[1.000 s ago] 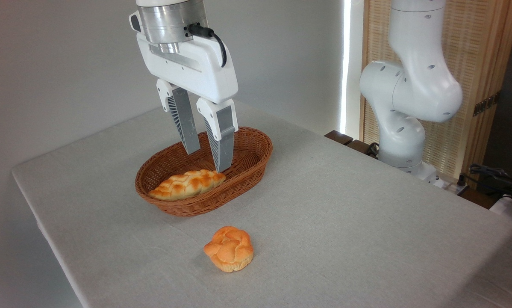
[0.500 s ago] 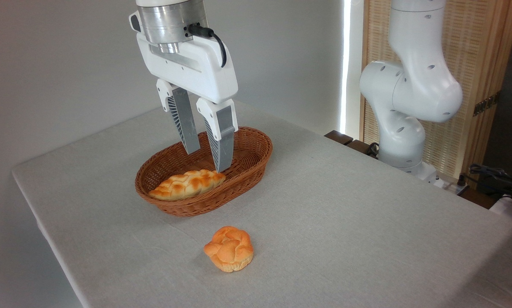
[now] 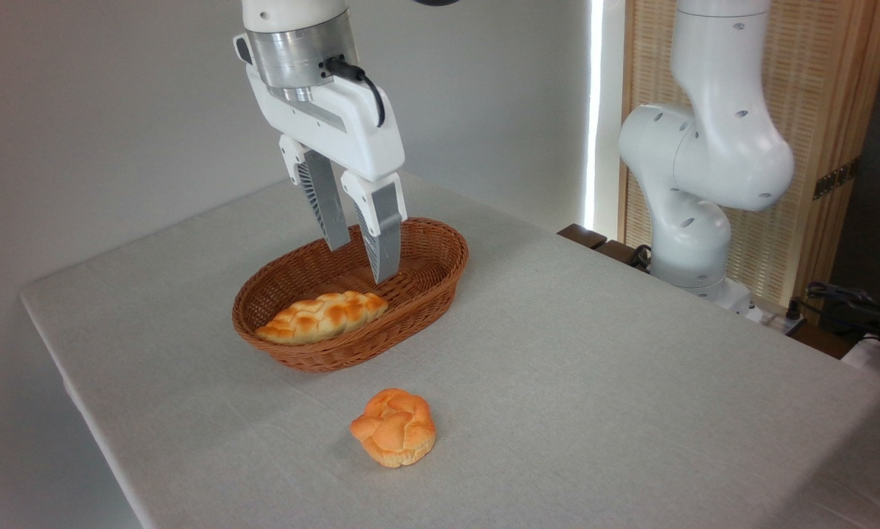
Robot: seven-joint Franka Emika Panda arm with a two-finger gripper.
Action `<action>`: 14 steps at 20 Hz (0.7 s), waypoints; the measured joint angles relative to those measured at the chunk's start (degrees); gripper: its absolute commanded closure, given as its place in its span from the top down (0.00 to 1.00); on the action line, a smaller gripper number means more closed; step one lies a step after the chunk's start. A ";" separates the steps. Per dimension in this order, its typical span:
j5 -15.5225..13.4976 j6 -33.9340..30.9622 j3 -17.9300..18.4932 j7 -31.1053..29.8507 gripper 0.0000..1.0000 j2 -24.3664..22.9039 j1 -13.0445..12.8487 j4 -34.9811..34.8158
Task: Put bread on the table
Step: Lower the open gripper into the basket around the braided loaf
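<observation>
Bread in the basket, pincer above it

We see the pincer [image 3: 361, 263] parted and empty over the basket [image 3: 433, 268]; the bread [image 3: 322, 317] lies inside, a bun [image 3: 394, 427] on the desk [image 3: 594, 353].

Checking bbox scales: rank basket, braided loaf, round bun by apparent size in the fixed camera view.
1. Wicker basket, clearly the largest.
2. Braided loaf, lying inside the basket.
3. Round bun, shortest, on the table. It sits nearer the camera, so its true size is likely even smaller.

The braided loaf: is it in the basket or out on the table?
In. The braided loaf lies inside the wicker basket; the open claw hangs above it, empty.
</observation>
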 measured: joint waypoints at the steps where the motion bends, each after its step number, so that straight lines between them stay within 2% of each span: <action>1: -0.35 0.54 -0.13 -2.19 1.00 -0.09 -1.10 -0.62; 4: -1.21 4.88 -0.28 -9.98 1.00 -0.07 -5.33 -3.77; 9: -1.22 18.64 -0.50 -18.54 1.00 0.20 -12.97 -12.57; 12: -1.21 23.97 -0.49 -18.90 1.00 0.32 -14.48 -16.11; 14: -0.18 26.76 -0.49 -18.23 1.00 0.38 -14.89 -17.65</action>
